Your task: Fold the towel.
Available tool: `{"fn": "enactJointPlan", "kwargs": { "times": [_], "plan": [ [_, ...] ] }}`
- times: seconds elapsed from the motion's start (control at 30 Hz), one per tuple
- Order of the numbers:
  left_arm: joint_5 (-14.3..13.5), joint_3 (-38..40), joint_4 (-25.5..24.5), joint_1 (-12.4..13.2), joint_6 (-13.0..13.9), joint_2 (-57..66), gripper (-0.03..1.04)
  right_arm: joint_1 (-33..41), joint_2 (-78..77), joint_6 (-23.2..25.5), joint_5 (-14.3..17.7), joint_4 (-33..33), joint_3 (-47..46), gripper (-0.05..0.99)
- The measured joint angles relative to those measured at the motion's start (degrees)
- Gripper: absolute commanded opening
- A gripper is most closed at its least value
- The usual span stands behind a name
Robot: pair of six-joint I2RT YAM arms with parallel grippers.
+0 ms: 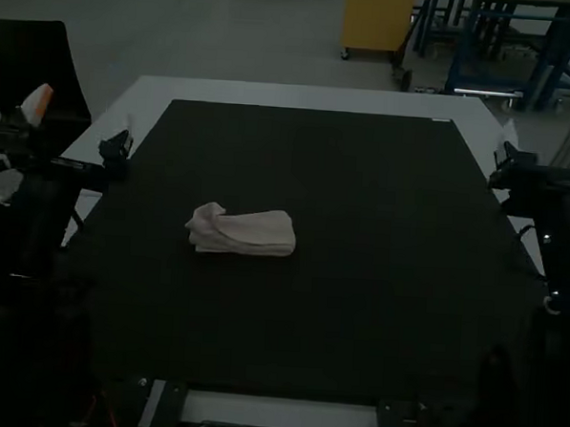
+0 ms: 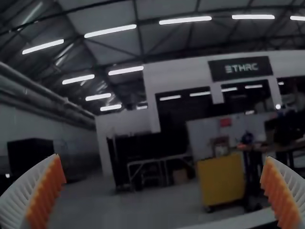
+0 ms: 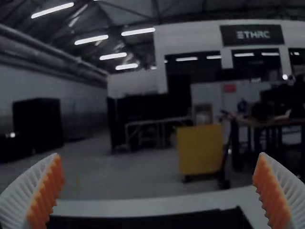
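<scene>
Black counter (image 1: pixel 385 305), pale cloth towel (image 1: pixel 257 232): likely light, floppy; pinch its raised corner (image 1: pixel 209 212). Left end effector (image 2: pixel 163 158), right end effector (image 3: pixel 159 155) wide.

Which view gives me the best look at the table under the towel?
The high view: it takes in most of the table, black top and pale border, plus the towel. The right wrist view catches the far border and some black top; the left wrist view, a slice of border.

Counter (image 1: pixel 386 286) is passable far edge to near edge, right of towel (image 1: pixel 255 233); towel obstructs left-middle. Left arm (image 1: pixel 42 206) blocks left edge, right arm (image 1: pixel 557 213) right edge.
</scene>
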Motion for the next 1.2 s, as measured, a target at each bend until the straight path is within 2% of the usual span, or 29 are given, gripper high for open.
{"fn": "enactJointPlan", "kwargs": {
  "times": [0.03, 0.13, 0.17, 0.33, 0.4, 0.63, 1.2],
  "plan": [
    [-0.1, -1.7, -0.5, 0.0, 0.2, 0.0, 0.97, 0.0, 0.0, -0.9, 1.0, 1.1, -2.4, 0.91],
    [-0.7, -2.3, -8.1, 0.1, 0.8, 0.3, 0.97, 0.0, 0.0, -3.4, 3.6, 1.2, -7.6, 0.91],
    [-1.0, -2.3, -10.1, 0.1, 0.9, 0.3, 0.97, 0.0, 0.0, -4.2, 4.2, -0.6, -8.4, 0.91],
    [-1.7, -2.3, -24.1, 0.1, 0.8, 0.3, 0.97, 0.0, 0.0, -8.7, 5.7, -18.6, -8.6, 0.91],
    [-1.8, -2.3, -28.7, 0.1, 0.8, 0.4, 0.97, 0.0, 0.1, -9.9, 5.8, -20.0, -8.5, 0.91],
    [-2.0, -2.3, -29.4, 0.1, 0.8, 0.4, 0.97, 0.0, 0.1, -11.8, 4.7, -20.4, -8.5, 0.91],
    [-2.2, -2.3, -29.4, 0.1, 0.8, 0.4, 0.97, 0.0, 0.1, -12.1, 4.7, -20.4, -8.5, 0.91]
  ]
}}
